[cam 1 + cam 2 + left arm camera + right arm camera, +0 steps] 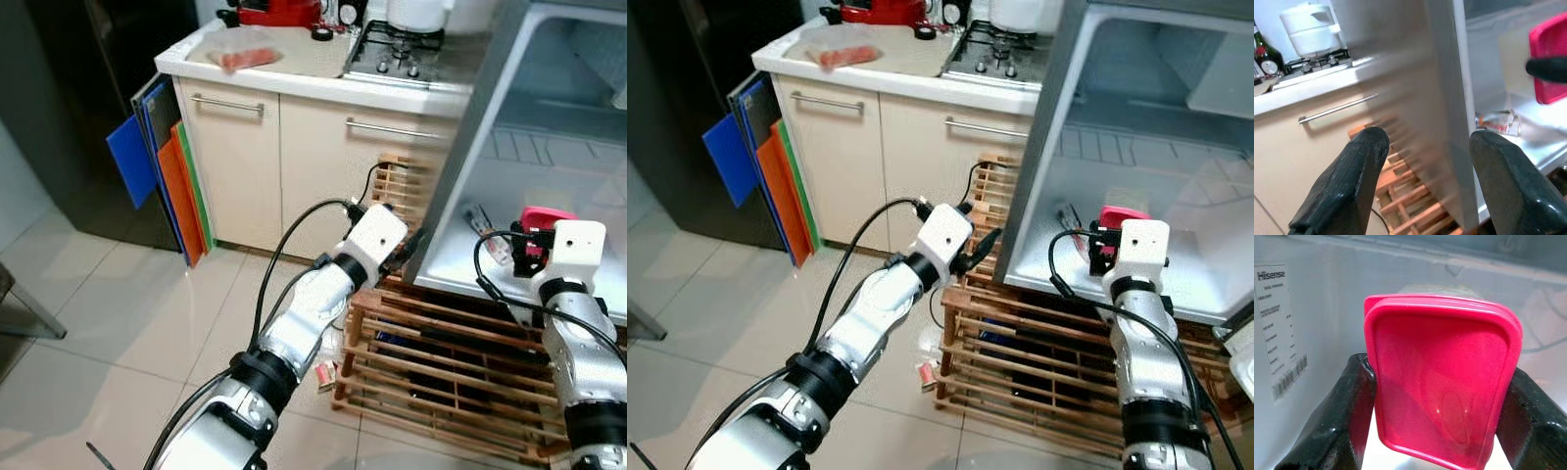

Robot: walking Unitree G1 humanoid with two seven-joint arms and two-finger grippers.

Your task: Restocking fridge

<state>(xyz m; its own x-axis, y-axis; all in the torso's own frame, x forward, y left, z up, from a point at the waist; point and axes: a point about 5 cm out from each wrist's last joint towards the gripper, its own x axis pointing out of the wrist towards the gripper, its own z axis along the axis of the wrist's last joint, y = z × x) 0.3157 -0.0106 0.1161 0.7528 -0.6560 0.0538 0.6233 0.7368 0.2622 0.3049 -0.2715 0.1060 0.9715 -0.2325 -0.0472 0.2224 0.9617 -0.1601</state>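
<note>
The small fridge stands open on a wooden rack at the right. My right gripper is shut on a pink-lidded container, held just inside the fridge over its floor; the container also peeks above the wrist in the eye views. A small clear packet lies on the fridge floor to its left. My left gripper is open, its fingers on either side of the fridge's left front edge, low near the rack.
A wooden slatted rack sits under the fridge. Cabinets with a counter, a gas hob and a bagged food item stand behind. Coloured cutting boards lean at the cabinet's left. Tiled floor lies open to the left.
</note>
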